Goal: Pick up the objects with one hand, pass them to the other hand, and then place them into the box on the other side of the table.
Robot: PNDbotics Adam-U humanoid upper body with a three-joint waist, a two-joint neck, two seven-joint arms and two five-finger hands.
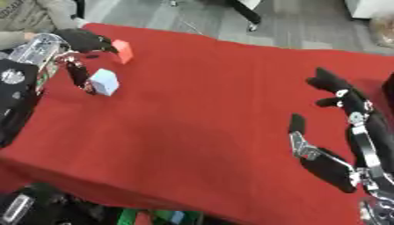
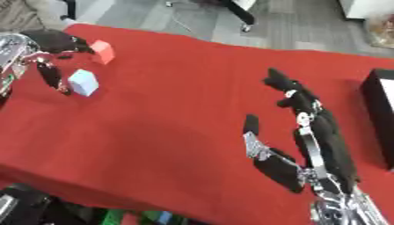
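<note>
A pale blue-white cube (image 1: 104,81) and a red-orange cube (image 1: 122,51) lie on the red table (image 1: 200,110) at the far left. My left hand (image 1: 75,46) reaches over them, its fingers spread and relaxed: the thumb hangs down beside the pale cube, and the fingertips hover near the red-orange cube. Neither cube is held. My right hand (image 2: 308,132) hovers open at the right, fingers straight and pointing away, thumb out to the left, with nothing in it. A dark box (image 2: 380,114) stands at the right edge.
Grey floor and chair legs (image 1: 246,15) lie beyond the table's far edge. Coloured items (image 1: 158,217) show below the table's near edge. The wide middle of the red cloth separates the two hands.
</note>
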